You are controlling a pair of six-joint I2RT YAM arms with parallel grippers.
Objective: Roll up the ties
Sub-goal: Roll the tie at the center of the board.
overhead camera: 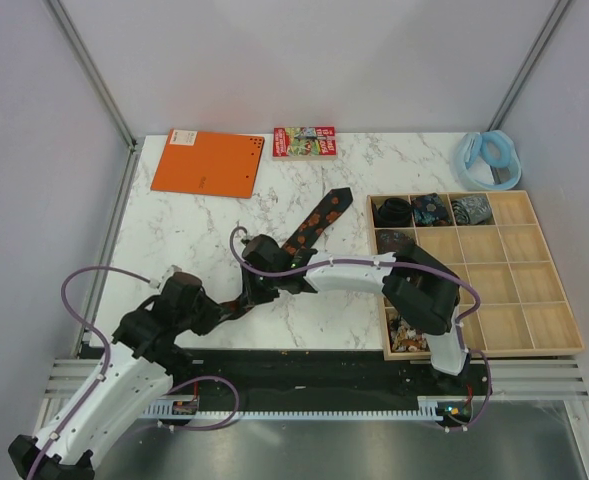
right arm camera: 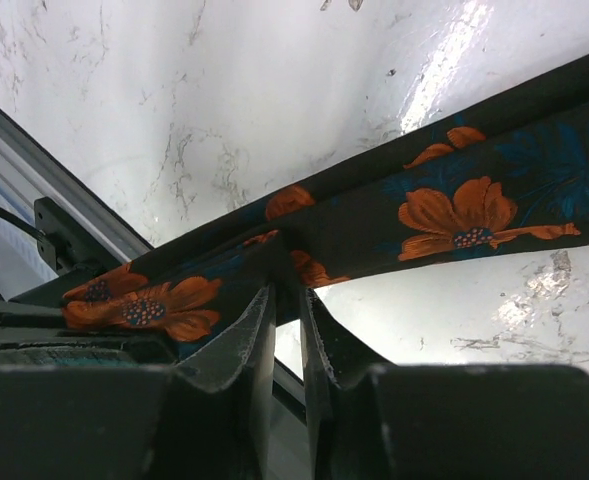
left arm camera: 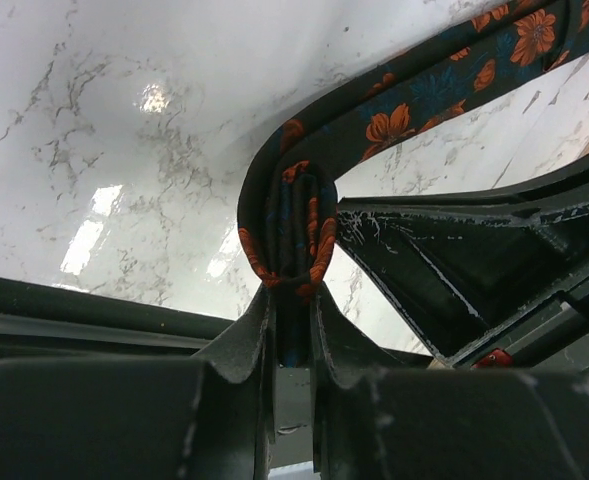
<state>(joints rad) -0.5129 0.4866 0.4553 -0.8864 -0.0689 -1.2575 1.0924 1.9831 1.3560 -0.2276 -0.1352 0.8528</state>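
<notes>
L gripper [left arm camera: 294,300], nr front edge of worktop [overhead camera: 174,240], had jaws clamped on the started coil of the floral tie [left arm camera: 414,110], prob. to keep the core tight. R gripper [right arm camera: 286,295] jaws pinched the strip just beside it, prob. for tension. The wide end lay toward mid-worktop.

We can read no text, number or brand in any view. The small red and green box [overhead camera: 304,142] at the counter's [overhead camera: 204,240] twelve o'clock edge carries colourful printing on its top face, but we find its letters too small and blurred to make out. The orange notebook [overhead camera: 207,163], at about eleven o'clock, shows us a cover with a white label.
</notes>
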